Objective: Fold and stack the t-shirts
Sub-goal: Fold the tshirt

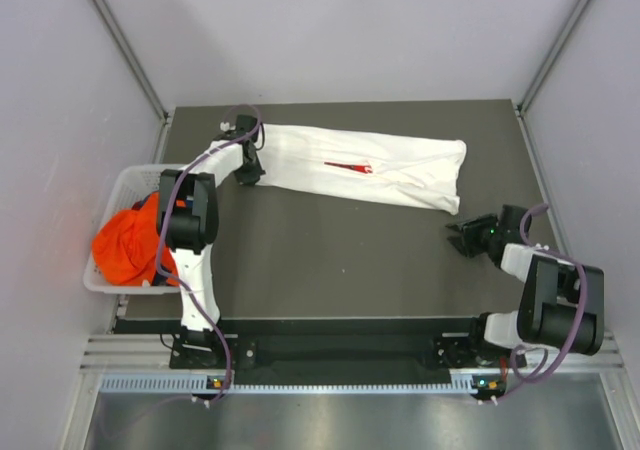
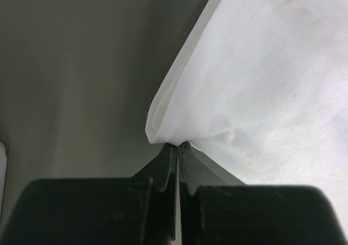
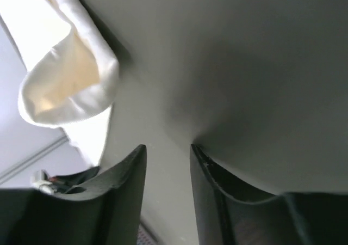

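Closest in, the left claw point(image 2: 178, 147) has its two black fingers pressed flat together on the very corner of the white t-shirt point(image 2: 261, 81). The cloth puckers right at their tips and spreads away ahead and to that claw's right. The right claw point(image 3: 168, 158) hangs close over the dark table point(image 3: 244, 65) with its fingers partly apart and nothing between them. The shirt's other end lies ahead of it and to its left, not touching. The shirt looks folded into a long band with a sliver of red print showing. I'd call it thin, limp and light, so it should sag wherever it is unsupported. A pinch through all layers at an end corner seems safest. Behind the left claw and off to its left, the orange t-shirt point(image 1: 125, 245) is heaped in a white lattice basket point(image 1: 130, 175).
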